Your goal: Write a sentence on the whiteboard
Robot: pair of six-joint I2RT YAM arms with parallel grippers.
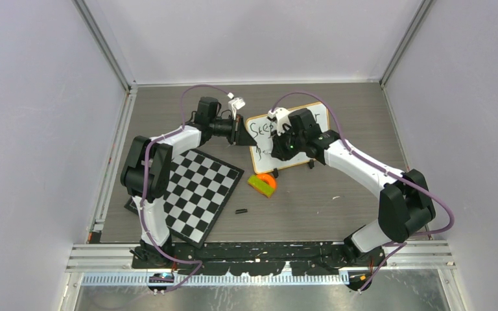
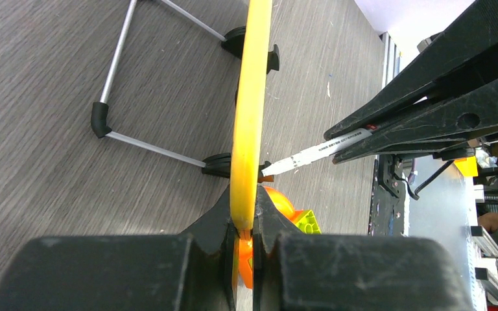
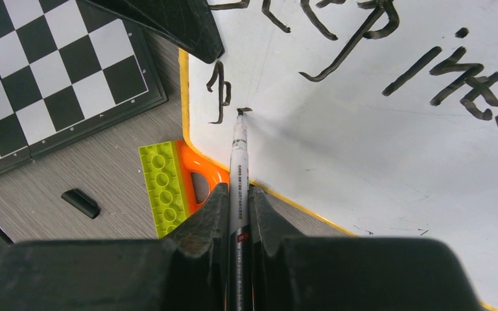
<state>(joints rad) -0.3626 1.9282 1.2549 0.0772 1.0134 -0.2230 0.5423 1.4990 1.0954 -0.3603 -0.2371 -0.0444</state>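
Note:
The whiteboard point(image 1: 320, 118) stands tilted on its feet at the table's back middle. My left gripper point(image 1: 240, 131) is shut on its left frame edge; in the left wrist view the frame point(image 2: 249, 97) shows edge-on between the jaws point(image 2: 254, 223). My right gripper point(image 1: 280, 146) is shut on a marker point(image 3: 238, 168), whose tip touches the board point(image 3: 376, 155) low on the left. The sentence point(image 3: 454, 71) reads "Step into" and then a word ending in "r" on the top line, and one letter point(image 3: 219, 91) begins the second line just left of the tip.
A black-and-white chequered board point(image 1: 198, 194) lies left of the whiteboard. An orange and green block point(image 1: 262, 184) lies in front of the whiteboard's lower left corner. A small black cap point(image 1: 241, 211) lies nearer the front. The whiteboard's wire stand point(image 2: 113, 103) sits behind it.

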